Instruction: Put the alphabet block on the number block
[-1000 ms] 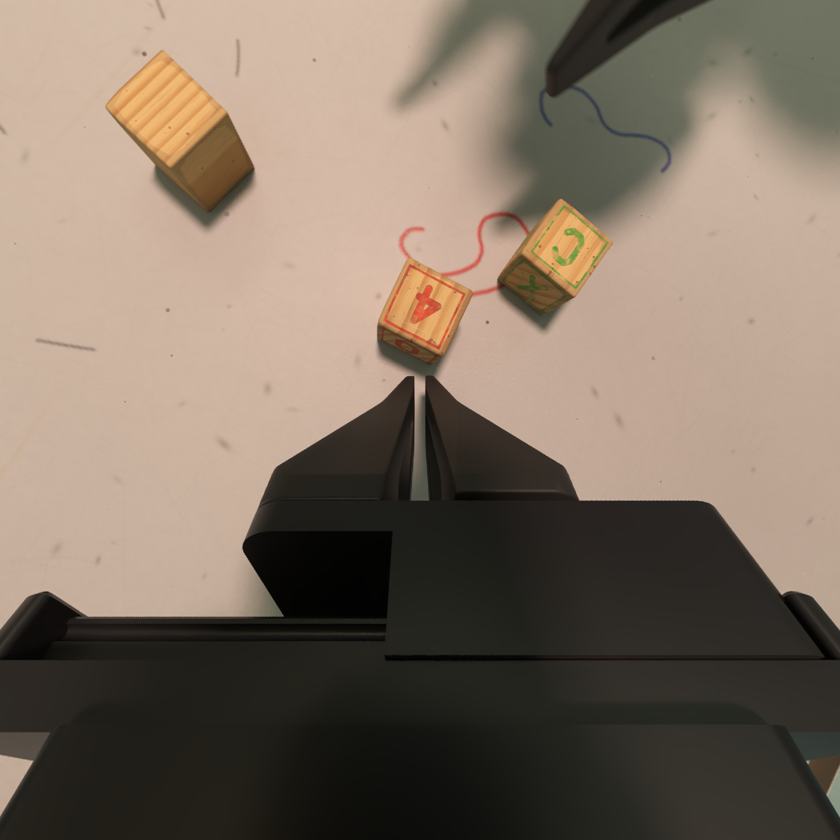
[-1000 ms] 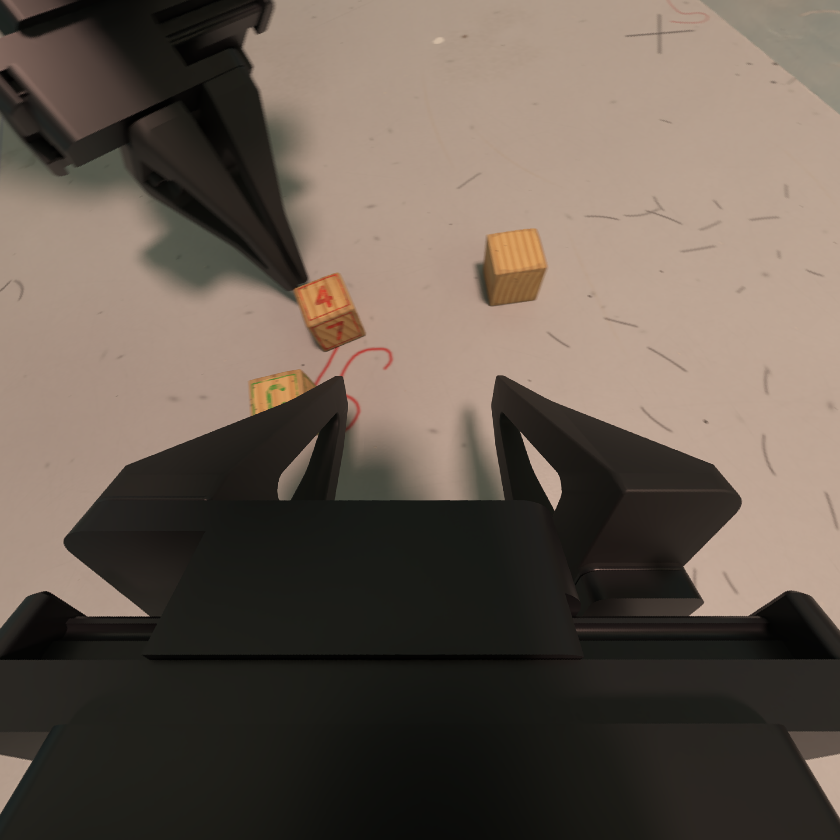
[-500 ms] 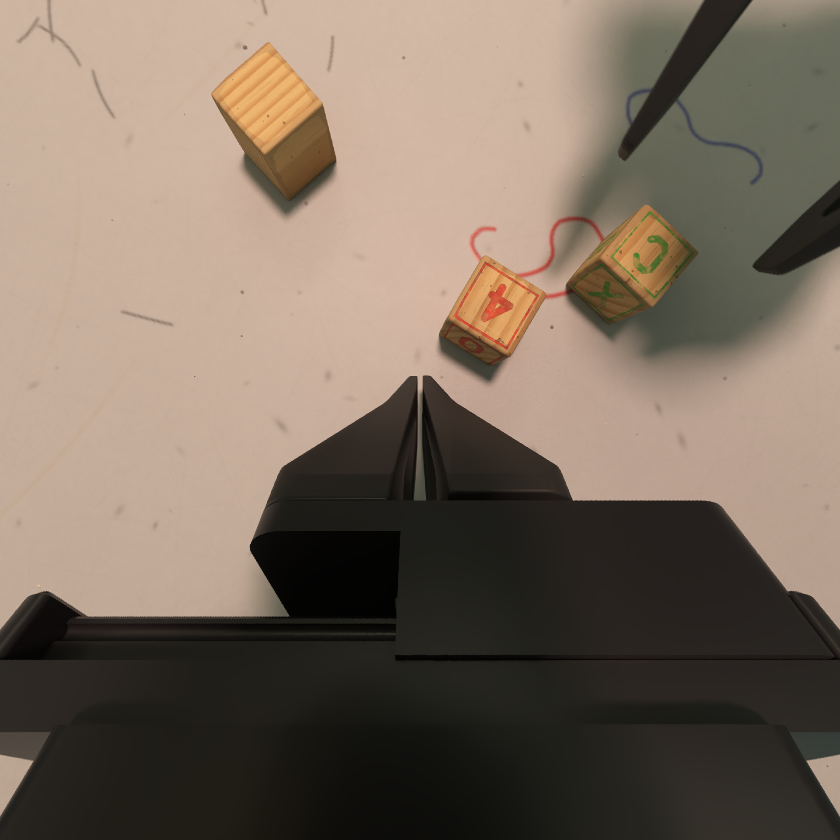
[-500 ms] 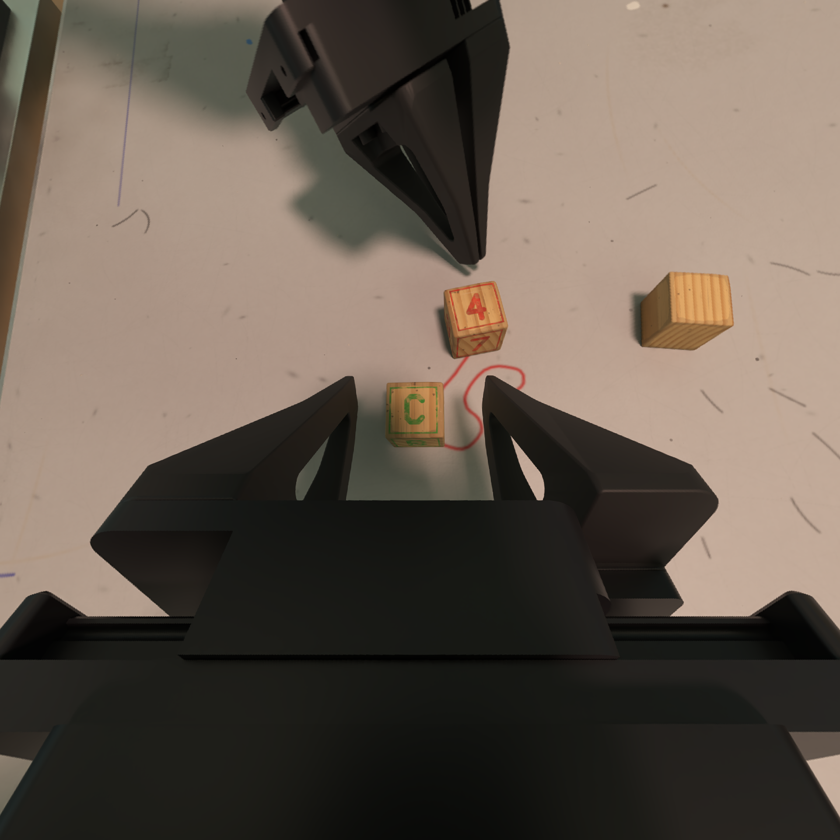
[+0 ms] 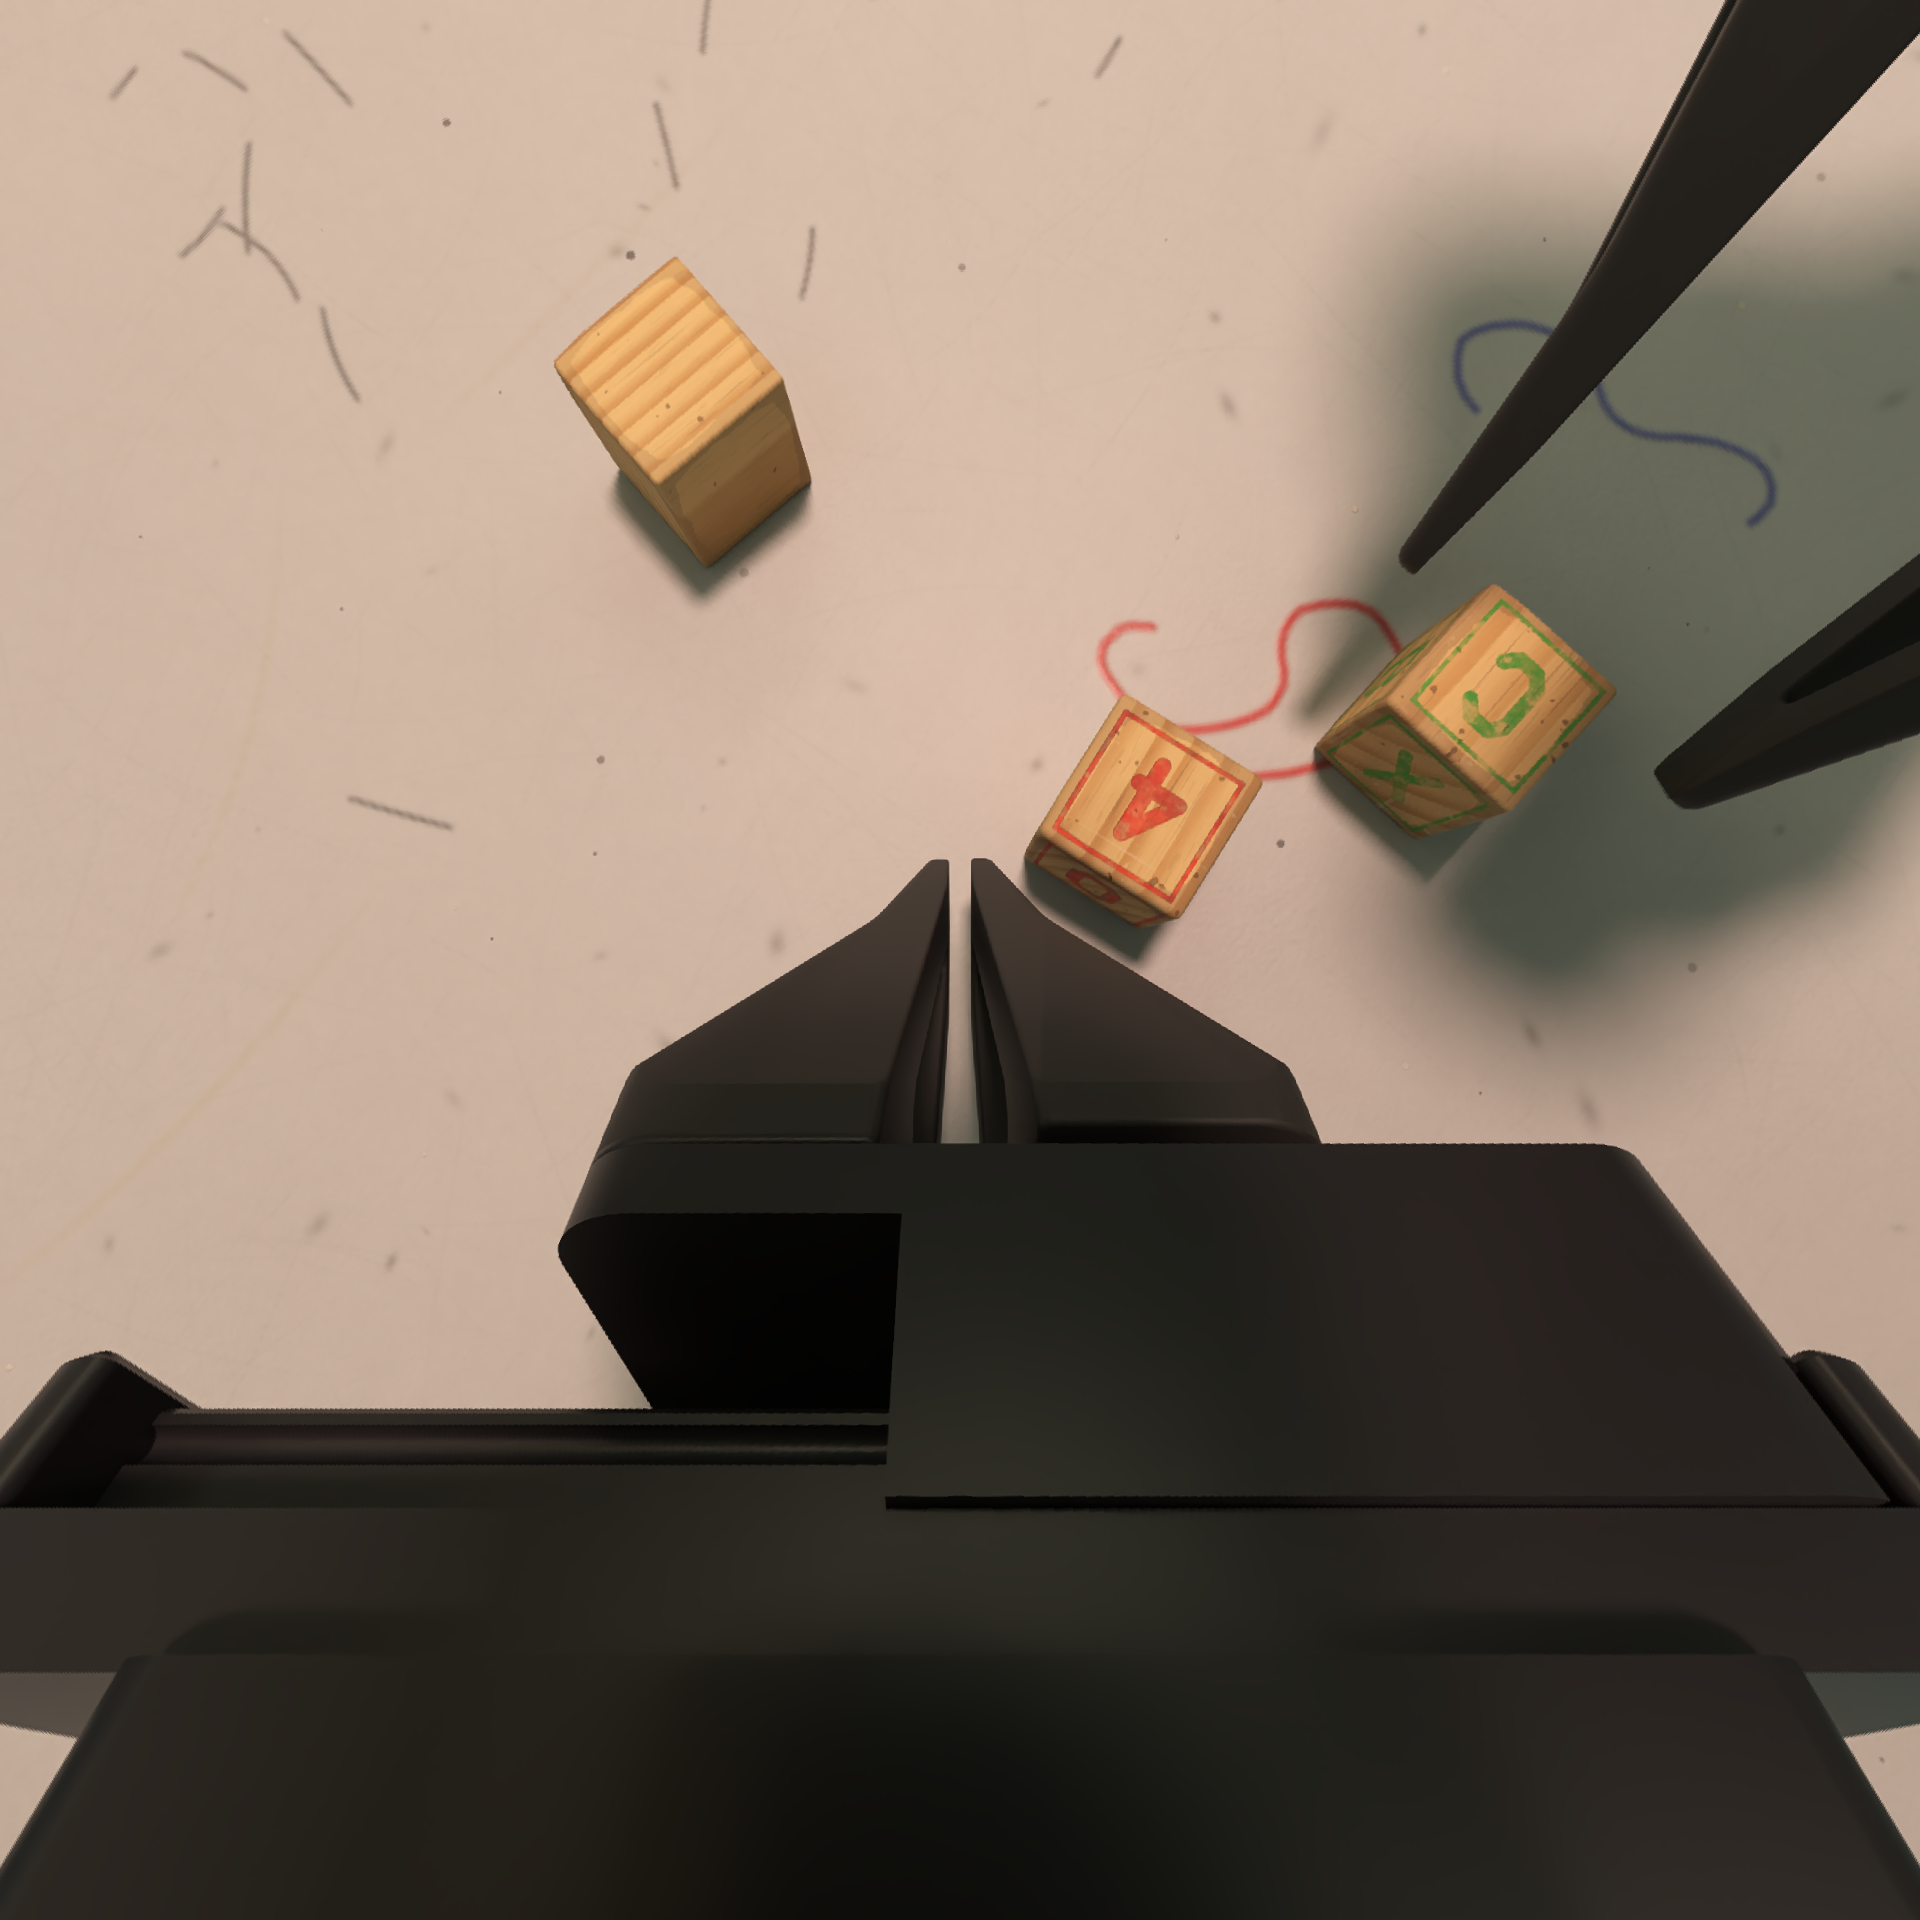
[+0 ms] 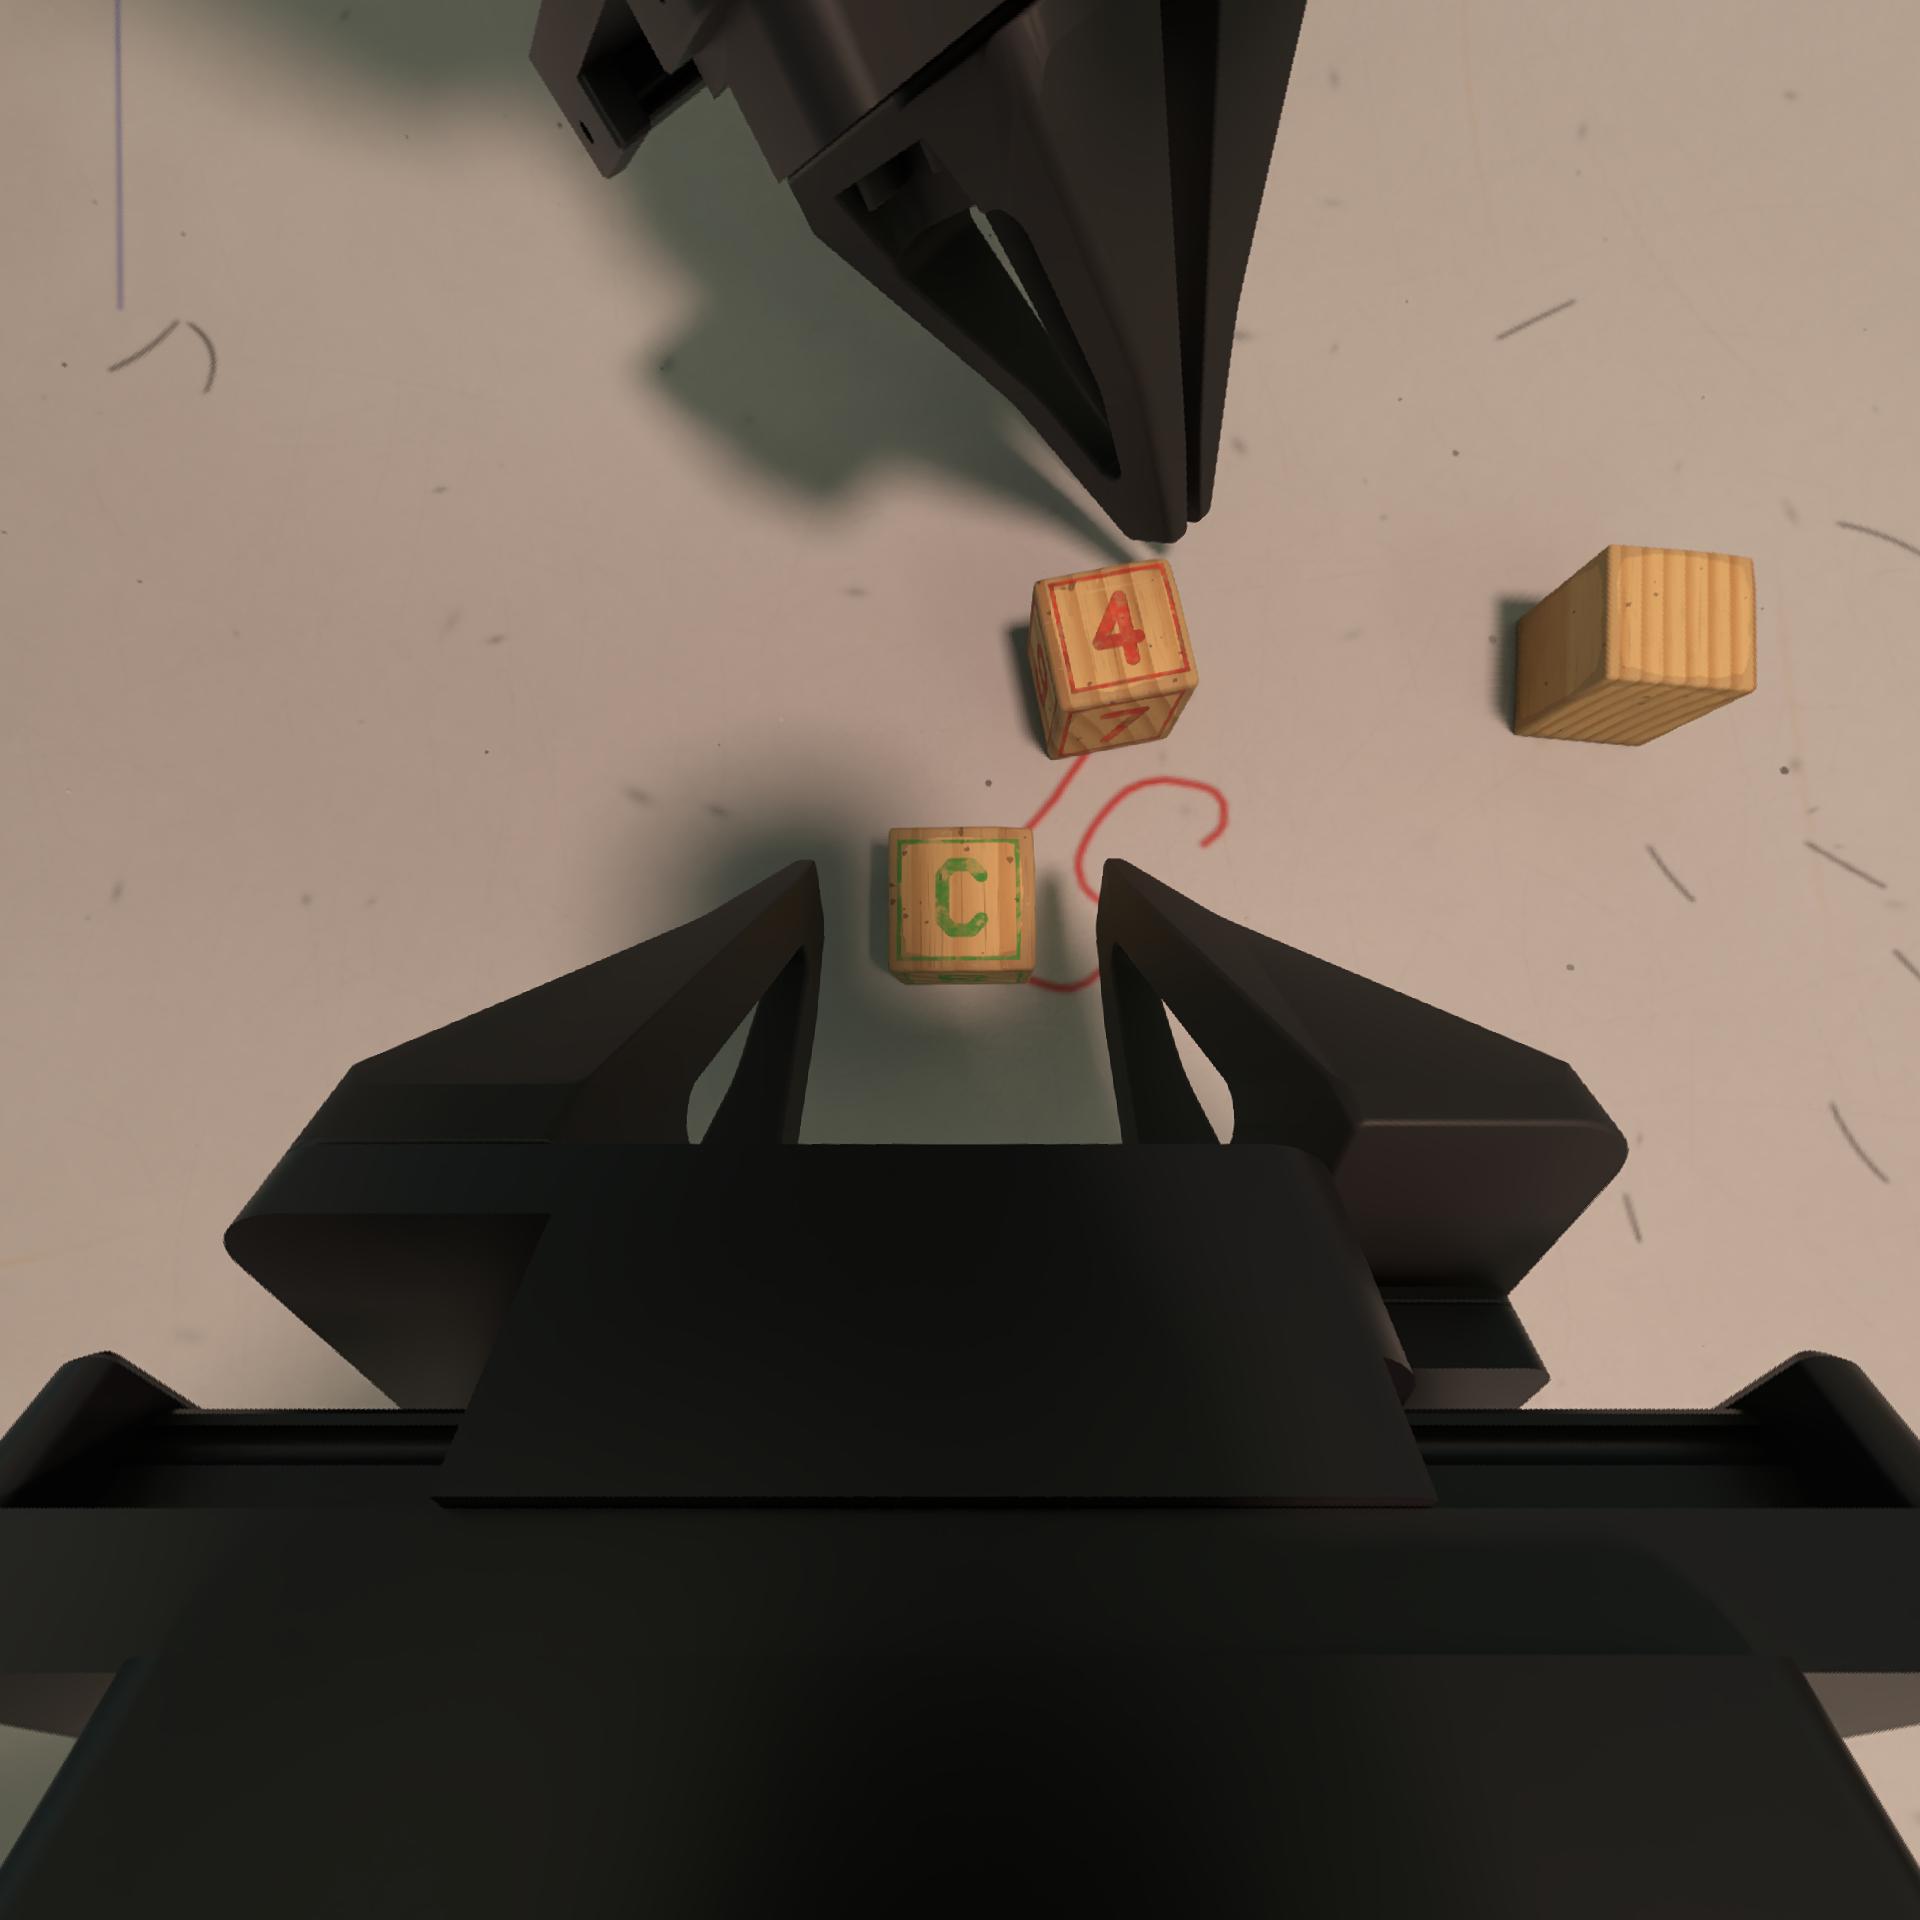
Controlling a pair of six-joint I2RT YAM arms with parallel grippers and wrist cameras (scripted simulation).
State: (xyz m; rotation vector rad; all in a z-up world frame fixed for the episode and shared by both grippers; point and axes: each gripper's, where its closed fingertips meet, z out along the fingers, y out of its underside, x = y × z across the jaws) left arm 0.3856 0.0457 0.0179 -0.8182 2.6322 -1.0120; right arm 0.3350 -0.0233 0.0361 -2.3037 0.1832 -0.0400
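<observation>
Right end effector (image 6: 961,883) spread wide, straddling alphabet block (image 6: 961,902); left end effector (image 5: 960,868) clenched empty beside number block (image 5: 1143,810). Plain block (image 6: 1642,644) sat apart on tabletop (image 5: 312,935).

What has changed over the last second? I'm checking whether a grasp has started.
The right gripper swung over and now straddles the alphabet block, open, not gripping. The left gripper stayed shut beside the number block. No block moved.
</observation>
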